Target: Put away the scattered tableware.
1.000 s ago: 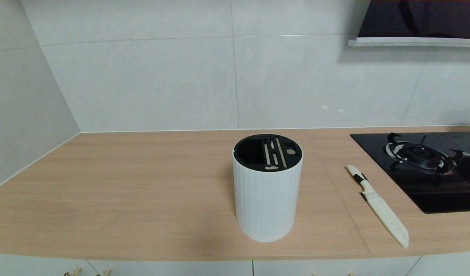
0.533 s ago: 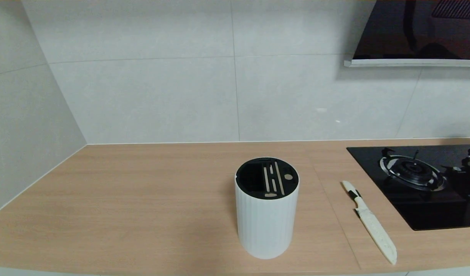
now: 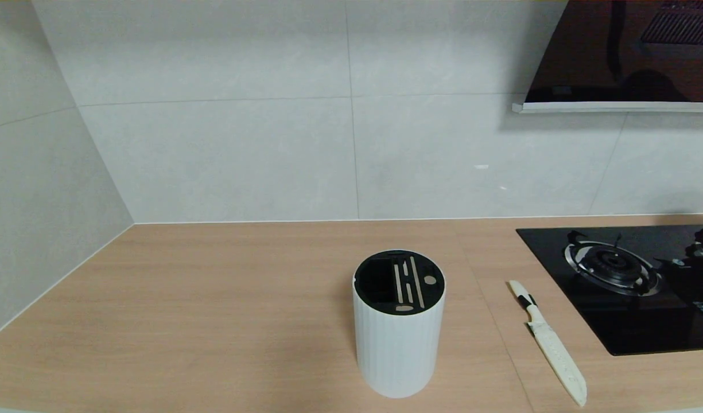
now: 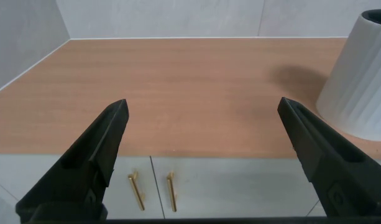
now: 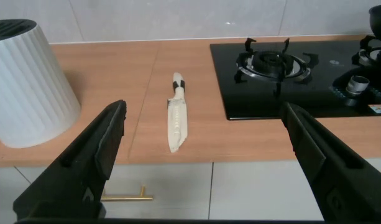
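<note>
The white knife [image 3: 547,343] lies flat on the wooden counter [image 3: 213,298] at the head view's lower right, between the ribbed white holder [image 3: 398,344] at lower centre and the black hob [image 3: 615,321]. The left gripper [image 4: 202,109] and right gripper [image 5: 204,112] each have 2 fingers spread wide, holding nothing.

A white ribbed holder [image 3: 398,344] with a black slotted top stands upright on the wooden counter [image 3: 213,298]. At its 3 o'clock, apart from it, a pale knife [image 3: 549,344] lies flat, handle toward 11 o'clock, tip toward 5 o'clock. A black gas hob [image 3: 626,287] sits at the holder's 2 o'clock, a dark range hood [image 3: 626,57] above it.
</note>
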Robot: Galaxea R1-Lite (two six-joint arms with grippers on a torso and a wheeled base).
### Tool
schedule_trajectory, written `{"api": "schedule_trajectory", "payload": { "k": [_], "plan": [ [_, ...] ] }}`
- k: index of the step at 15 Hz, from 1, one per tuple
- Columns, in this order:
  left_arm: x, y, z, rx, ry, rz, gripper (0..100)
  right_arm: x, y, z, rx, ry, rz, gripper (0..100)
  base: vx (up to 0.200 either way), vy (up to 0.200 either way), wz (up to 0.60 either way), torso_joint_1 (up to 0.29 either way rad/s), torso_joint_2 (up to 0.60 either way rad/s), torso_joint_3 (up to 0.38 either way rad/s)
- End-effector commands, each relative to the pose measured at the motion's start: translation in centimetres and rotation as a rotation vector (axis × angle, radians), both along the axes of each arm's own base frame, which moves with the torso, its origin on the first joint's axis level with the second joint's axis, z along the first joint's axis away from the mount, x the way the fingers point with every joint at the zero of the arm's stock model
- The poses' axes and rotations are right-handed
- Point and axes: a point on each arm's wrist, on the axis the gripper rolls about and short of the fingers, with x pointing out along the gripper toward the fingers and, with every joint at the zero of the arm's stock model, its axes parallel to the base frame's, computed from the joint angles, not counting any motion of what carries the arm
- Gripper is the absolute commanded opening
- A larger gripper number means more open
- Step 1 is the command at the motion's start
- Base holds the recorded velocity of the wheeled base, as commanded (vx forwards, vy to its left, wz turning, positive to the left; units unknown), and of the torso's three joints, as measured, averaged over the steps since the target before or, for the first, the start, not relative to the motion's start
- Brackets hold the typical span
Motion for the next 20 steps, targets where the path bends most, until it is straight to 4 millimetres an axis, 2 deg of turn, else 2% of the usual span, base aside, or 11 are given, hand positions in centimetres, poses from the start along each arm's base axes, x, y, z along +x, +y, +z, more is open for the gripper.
{"api": "schedule_trajectory", "payload": {
  "k": [1, 10, 12, 16, 18, 20],
  "plan": [
    [0.0, 0.0, 0.0, 0.0, 0.002, 0.0, 100, 0.0, 0.0, 0.0, 0.0, 0.001, -0.001, 100, 0.0, 0.0, 0.0, 0.0, 0.0, 0.0],
    [0.0, 0.0, 0.0, 0.0, 0.002, 0.0, 100, 0.0, 0.0, 0.0, -0.017, 0.0, 0.003, 100, 0.0, 0.0, 0.0, 0.0, 0.0, 0.0],
    [0.0, 0.0, 0.0, 0.0, 0.002, 0.0, 100, -0.7, 0.0, 3.9, 0.015, -0.088, 0.014, 100, 0.0, 0.0, 0.0, 0.0, 0.0, 0.0],
    [0.0, 0.0, 0.0, -0.002, 0.001, 0.002, 100, 1.9, 0.2, 6.4, 0.002, 0.091, 0.122, 100, 0.0, 0.0, 0.0, 0.0, 0.0, 0.0],
    [0.0, 0.0, 0.0, -0.002, 0.001, 0.0, 100, 4.7, 0.3, 7.2, 0.009, 0.252, 0.131, 100, 0.0, 0.0, 0.0, 0.0, 0.0, 0.0],
    [0.0, 0.0, 0.0, -0.002, 0.001, 0.002, 100, 7.3, 0.3, 7.2, 0.018, 0.386, 0.132, 100, 0.0, 0.0, 0.0, 0.0, 0.0, 0.0]
  ]
}}
